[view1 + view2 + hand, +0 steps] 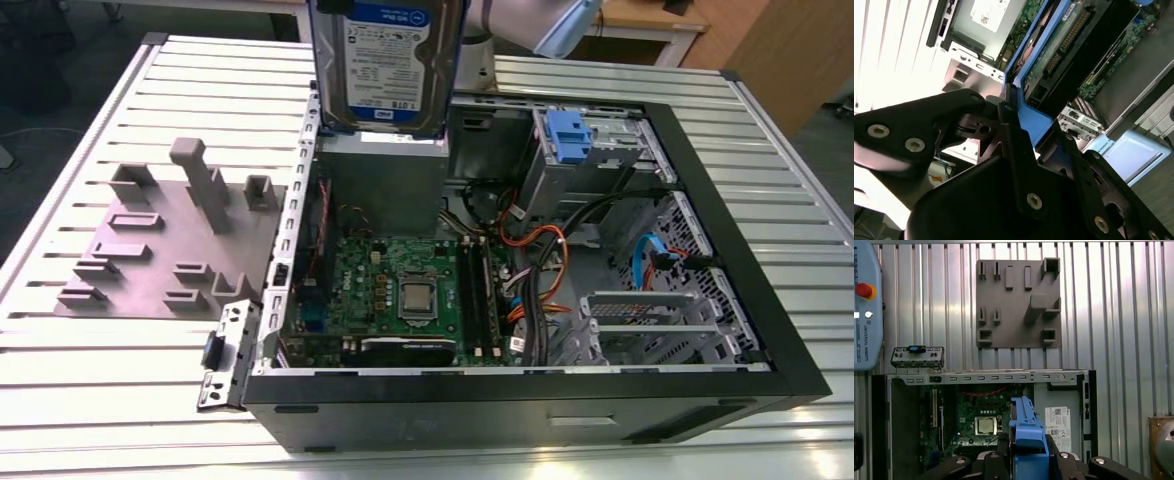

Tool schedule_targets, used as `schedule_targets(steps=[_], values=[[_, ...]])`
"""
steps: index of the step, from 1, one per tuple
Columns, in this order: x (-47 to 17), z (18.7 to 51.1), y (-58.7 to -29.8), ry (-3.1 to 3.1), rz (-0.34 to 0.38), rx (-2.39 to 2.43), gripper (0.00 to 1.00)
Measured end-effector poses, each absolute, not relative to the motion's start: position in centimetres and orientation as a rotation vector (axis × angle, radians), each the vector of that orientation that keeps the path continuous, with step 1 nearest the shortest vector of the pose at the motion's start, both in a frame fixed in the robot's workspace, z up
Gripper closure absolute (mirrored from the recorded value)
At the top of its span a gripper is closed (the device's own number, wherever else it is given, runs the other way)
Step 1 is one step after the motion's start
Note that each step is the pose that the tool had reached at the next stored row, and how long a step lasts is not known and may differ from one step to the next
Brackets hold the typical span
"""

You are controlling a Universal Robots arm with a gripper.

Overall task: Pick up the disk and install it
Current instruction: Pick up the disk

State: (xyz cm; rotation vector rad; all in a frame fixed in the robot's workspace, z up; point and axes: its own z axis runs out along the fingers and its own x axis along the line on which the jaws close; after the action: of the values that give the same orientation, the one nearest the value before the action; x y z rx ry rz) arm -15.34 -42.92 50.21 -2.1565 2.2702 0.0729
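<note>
I had the disk point(384, 60) hanging upright over the open computer case point(534, 398), just above the boxy grey power supply point(380, 190), with its top edge cut off by the frame. In the first wrist view the gripper point(1026, 452) pinched the disk's smooth blue plastic rail between black fingers point(1002, 445). From there I saw the disk edge-on, its labelled face hidden.

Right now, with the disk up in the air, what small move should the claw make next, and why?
Probably shift it toward the exterior view's right. The claw, shut on the disk, holds it upright over the power supply end of the case, while the drive cages sit on its other side.
</note>
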Motion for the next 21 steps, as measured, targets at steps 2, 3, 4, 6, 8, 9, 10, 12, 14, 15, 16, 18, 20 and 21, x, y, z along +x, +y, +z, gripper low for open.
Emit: schedule_targets(steps=[2,3,4,6,8,9,10,12,14,15,16,18,20,21], values=[[-15.0,50.2,-42.9,2.270,0.073,-2.157,0.64],[-14.8,50.2,-42.9,2.270,0.073,-2.157,0.64],[-14.8,50.2,-43.0,2.270,0.073,-2.156,0.64],[-14.8,50.2,-43.4,2.270,0.073,-2.156,0.64],[-14.8,50.2,-43.9,2.270,0.073,-2.157,0.64],[-14.8,50.2,-44.2,2.270,0.073,-2.156,0.64],[-14.8,50.2,-44.4,2.270,0.073,-2.156,0.64],[-14.8,50.2,-45.0,2.270,0.073,-2.157,0.64],[-14.8,50.2,-45.4,2.270,0.073,-2.157,0.64],[-14.7,50.2,-45.5,2.270,0.073,-2.157,0.64],[-14.7,50.2,-45.5,2.270,0.073,-2.157,0.64],[-14.5,50.2,-45.5,2.270,0.073,-2.157,0.64],[-14.3,50.2,-45.6,2.270,0.073,-2.156,0.64],[-14.2,50.2,-45.6,2.270,0.073,-2.157,0.64]])
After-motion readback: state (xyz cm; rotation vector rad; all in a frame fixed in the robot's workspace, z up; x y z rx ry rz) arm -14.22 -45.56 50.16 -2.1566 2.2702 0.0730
